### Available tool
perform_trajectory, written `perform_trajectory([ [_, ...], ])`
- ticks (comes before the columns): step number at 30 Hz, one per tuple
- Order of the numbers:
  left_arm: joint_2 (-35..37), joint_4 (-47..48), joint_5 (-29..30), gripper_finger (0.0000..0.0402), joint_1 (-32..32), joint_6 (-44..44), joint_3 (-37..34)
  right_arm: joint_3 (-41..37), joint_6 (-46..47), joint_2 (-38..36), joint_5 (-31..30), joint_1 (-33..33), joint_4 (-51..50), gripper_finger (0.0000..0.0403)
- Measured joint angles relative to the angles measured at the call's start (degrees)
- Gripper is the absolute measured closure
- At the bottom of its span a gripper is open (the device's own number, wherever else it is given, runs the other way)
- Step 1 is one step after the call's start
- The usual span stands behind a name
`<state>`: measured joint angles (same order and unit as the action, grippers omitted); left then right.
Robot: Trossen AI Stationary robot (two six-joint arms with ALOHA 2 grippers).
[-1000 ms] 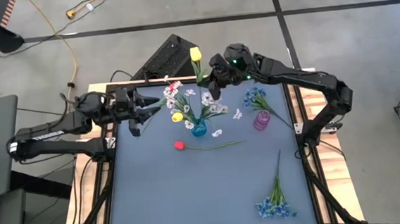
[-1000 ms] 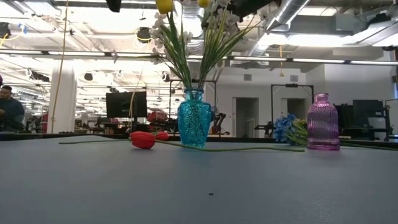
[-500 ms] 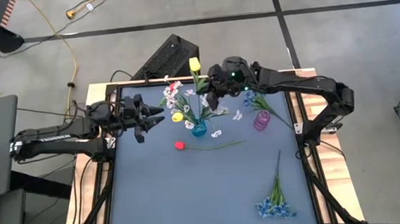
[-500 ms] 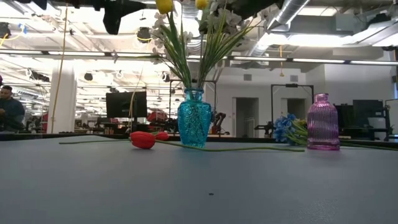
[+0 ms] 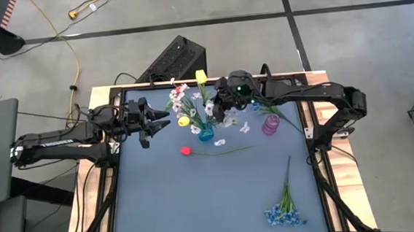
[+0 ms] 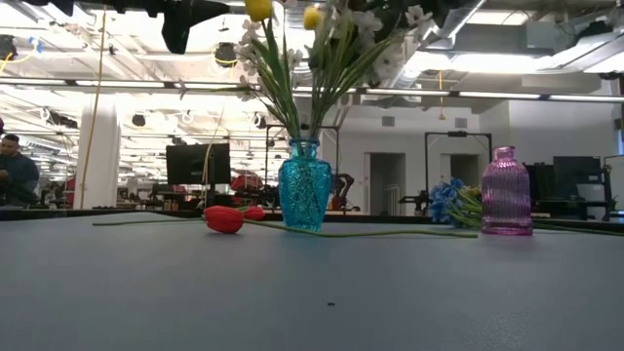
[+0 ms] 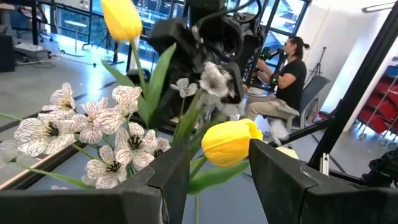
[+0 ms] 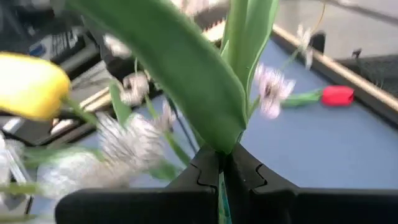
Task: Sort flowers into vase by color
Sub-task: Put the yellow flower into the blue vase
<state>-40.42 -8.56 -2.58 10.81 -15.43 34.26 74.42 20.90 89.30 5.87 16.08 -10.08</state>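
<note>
High view: right end effector [image 5: 225, 109] pinches yellow tulip's smooth green stem [image 8: 222, 205]; left end effector [image 5: 164, 114] wide.

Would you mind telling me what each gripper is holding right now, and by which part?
The right gripper is shut on the green stem of a yellow tulip, over the blue vase. The left gripper is open beside the bouquet, holding nothing.

no readable text, no labels, no brand marks, no numbers anywhere

Grey-blue table [image 5: 198, 204]; on it blue vase [image 5: 206, 133], purple vase [image 5: 270, 125], red tulip [image 5: 186, 151], blue spray [image 5: 285, 211]
</note>
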Motion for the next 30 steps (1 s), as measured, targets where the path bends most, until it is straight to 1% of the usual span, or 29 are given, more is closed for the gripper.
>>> perform_trajectory([
  [7, 0.0, 0.0, 0.0, 0.0248, 0.0, 0.6, 0.0, -0.6, 0.3, 0.0, 0.0, 0.1, 0.0, 0.0366],
  [12, 0.0, 0.0, -0.2, 0.0248, 0.0, 0.6, 0.0, -0.6, 0.2, 0.0, 0.2, 0.0, 0.9, 0.0344],
  [15, 0.0, 0.0, -1.2, 0.0248, 0.0, 0.6, 0.0, -0.6, 0.2, 0.0, 0.2, 0.0, 1.1, 0.0321],
  [19, 0.0, 0.0, -1.4, 0.0248, 0.0, 0.6, 0.0, -0.6, 0.3, -0.1, 0.4, 0.1, 1.1, 0.028],
  [21, 0.0, 0.0, -1.4, 0.0248, 0.0, 0.5, 0.0, -0.6, 0.9, -0.1, 2.4, 0.3, 0.9, 0.0256],
  [24, 0.0, 0.0, -1.6, 0.0248, 0.0, 0.2, 0.0, 1.4, 1.1, -0.1, 7.1, 1.1, -2.7, 0.0223],
  [26, 0.0, 0.0, -1.7, 0.0248, 0.0, 0.2, 0.0, 3.0, 0.8, -0.1, 8.9, 1.6, -5.4, 0.0206],
  [30, 0.0, 0.0, -2.3, 0.0248, 0.0, 0.2, 0.0, 7.0, -1.8, 0.0, 9.4, 2.1, -13.7, 0.0184],
])
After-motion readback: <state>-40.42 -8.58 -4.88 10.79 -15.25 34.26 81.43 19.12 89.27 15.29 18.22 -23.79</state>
